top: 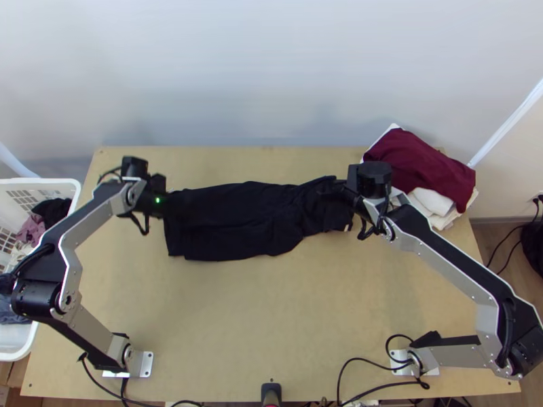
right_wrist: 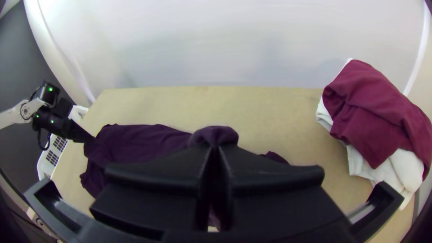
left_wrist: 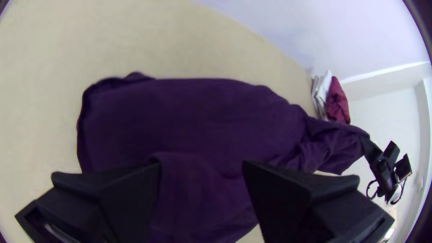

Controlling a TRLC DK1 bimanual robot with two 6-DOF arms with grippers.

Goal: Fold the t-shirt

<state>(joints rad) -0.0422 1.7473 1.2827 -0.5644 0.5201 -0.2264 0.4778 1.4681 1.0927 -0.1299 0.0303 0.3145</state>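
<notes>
Far left: a white basket (top: 58,182) holding mixed garments stands beside the worktop (top: 271,325).

Left end effector (left_wrist: 202,167): positioned at the left end of the dark t-shirt (top: 231,220). Its two fingers are parted, with cloth rising in a ridge between them; they are clamped on it.

Centre: the t-shirt lies crosswise on the worktop as a long band, broad and fairly smooth at the left, narrower and creased toward the right. The number of layers cannot be told.

Right end effector (right_wrist: 215,150): fingers clenched on a bunched portion of the t-shirt near its right end.

Far right: a maroon cloth (top: 421,166) rests on white cloths (top: 432,201).

Step in hand, as judged: securing both ends for a fold or a straightening pull. Next move: keep the left fingers clamped on the ridge, maintain the right grip, then draw the band taut before folding. Caution: a shallow left grip may slip or catch one layer only.
</notes>
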